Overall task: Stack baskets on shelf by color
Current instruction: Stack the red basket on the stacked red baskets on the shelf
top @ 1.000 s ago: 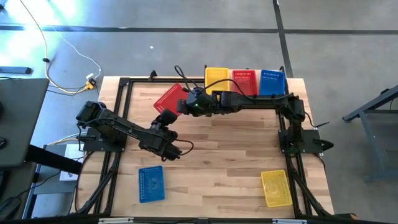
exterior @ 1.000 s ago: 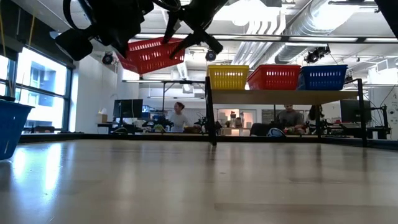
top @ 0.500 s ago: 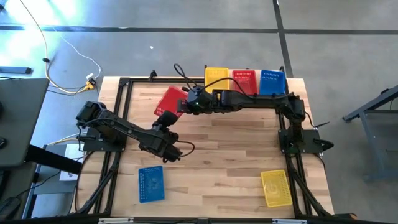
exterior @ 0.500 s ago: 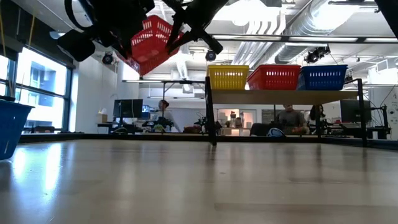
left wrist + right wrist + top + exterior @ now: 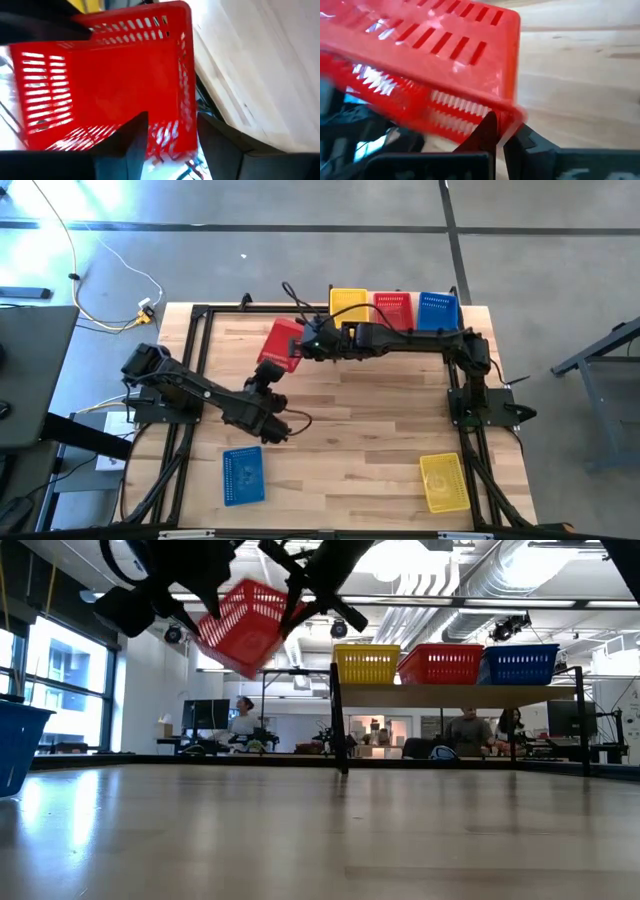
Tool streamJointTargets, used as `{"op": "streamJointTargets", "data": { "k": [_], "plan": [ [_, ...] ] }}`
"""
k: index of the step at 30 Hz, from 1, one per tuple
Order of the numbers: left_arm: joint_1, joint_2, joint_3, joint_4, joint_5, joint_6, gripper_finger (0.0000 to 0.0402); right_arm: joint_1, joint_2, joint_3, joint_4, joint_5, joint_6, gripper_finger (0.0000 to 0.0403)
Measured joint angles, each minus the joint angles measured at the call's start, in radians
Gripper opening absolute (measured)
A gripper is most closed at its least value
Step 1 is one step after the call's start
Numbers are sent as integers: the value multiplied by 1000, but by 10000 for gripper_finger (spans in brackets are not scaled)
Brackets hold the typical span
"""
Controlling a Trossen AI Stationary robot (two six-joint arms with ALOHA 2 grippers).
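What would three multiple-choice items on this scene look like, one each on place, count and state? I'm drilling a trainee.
1. Where is the loose yellow basket?
A. near table edge, right side
B. on the shelf
C. in the air

2. How many baskets stand on the shelf?
A. one
B. three
C. five

3. What holds the lifted red basket?
A. nothing
B. left hand only
C. right hand, shut on its rim

Key: 1 A, the high view shows it there. 2 B, yellow, red, blue side by side. 3 C, the left hand stands open.

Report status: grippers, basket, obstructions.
Right gripper shut on red basket, held tilted above the table. Left gripper open beside it. Nothing blocking toward shelf.
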Motion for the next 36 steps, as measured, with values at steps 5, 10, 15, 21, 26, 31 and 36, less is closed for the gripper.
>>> {"op": "streamJointTargets", "data": {
  "k": [5,10,15,21,26,31,36],
  "plan": [
    [-63,0,1,0,70,-90,169,-4,0,0,-20,24,-1,1],
    [-130,0,1,-3,116,-173,170,-3,0,0,-47,22,-8,1],
    [-185,-1,1,-16,149,-252,170,-3,-4,0,-59,-5,-43,0],
    [-222,-8,1,-48,225,-388,169,-8,-13,50,-130,-42,-131,0],
    [-232,-29,1,-49,278,-445,164,-8,-13,164,-270,-48,-229,0],
    [-224,-50,12,-50,278,-447,163,-24,-15,306,-441,-28,-308,0],
    [-186,-57,14,-49,260,-451,163,-55,-15,445,-608,-26,-366,0]
  ]
}}
